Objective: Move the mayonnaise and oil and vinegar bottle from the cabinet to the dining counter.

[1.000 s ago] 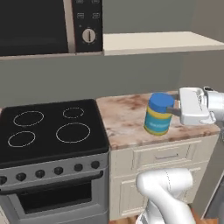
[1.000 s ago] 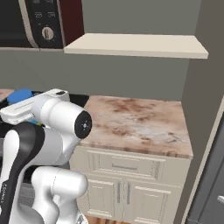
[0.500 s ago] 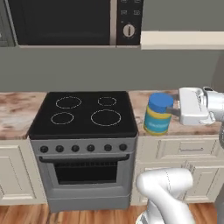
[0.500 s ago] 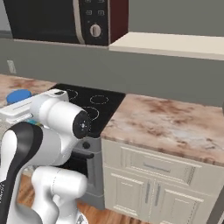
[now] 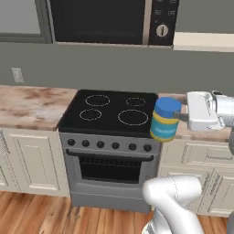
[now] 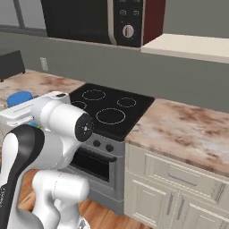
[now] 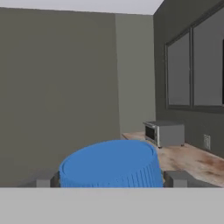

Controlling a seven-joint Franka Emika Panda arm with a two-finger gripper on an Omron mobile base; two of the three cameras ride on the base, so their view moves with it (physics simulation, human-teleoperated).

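The gripper (image 5: 176, 116) has its fingers (image 7: 177, 178) clamped on the mayonnaise (image 5: 164, 119), holding the jar in the air in front of the stove (image 5: 112, 112), level with its right front corner. This looks like the carrying step: the jar is off the cabinet (image 6: 192, 46), by the right front corner of the stove, well below the microwave (image 5: 109, 20), and bound for the dining counter. Next the base must drive on until that island comes up. The oil and vinegar bottle I can't spot anywhere; the cabinet is cut off at the frame edge.
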